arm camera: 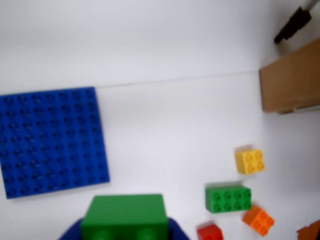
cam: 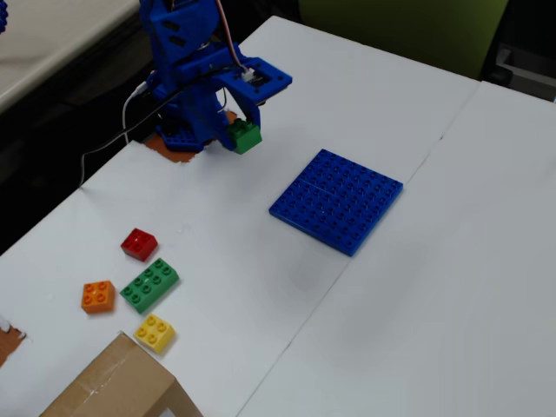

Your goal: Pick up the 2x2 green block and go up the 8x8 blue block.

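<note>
While the gripper (cam: 244, 130) pinches the green block (cam: 244, 136) off the table (cam: 434, 287), upper left of the fixed view, the baseplate (cam: 337, 199) lies flat at centre, well apart. Wrist view: block (arm camera: 125, 216) at bottom centre, baseplate (arm camera: 51, 140) at left. Red (cam: 139, 244), orange (cam: 98, 296), yellow (cam: 155, 333) bricks and a long green brick (cam: 149, 285) cluster lower left, near a cardboard box (cam: 117, 387).

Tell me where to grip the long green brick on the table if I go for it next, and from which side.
Grip the long green brick across its two long side walls, coming straight down from above. It lies flat, studs up, and its short width should suit the jaws better. Watch the ends: the red brick and orange brick sit close. The gripper holds the small green block now.
</note>
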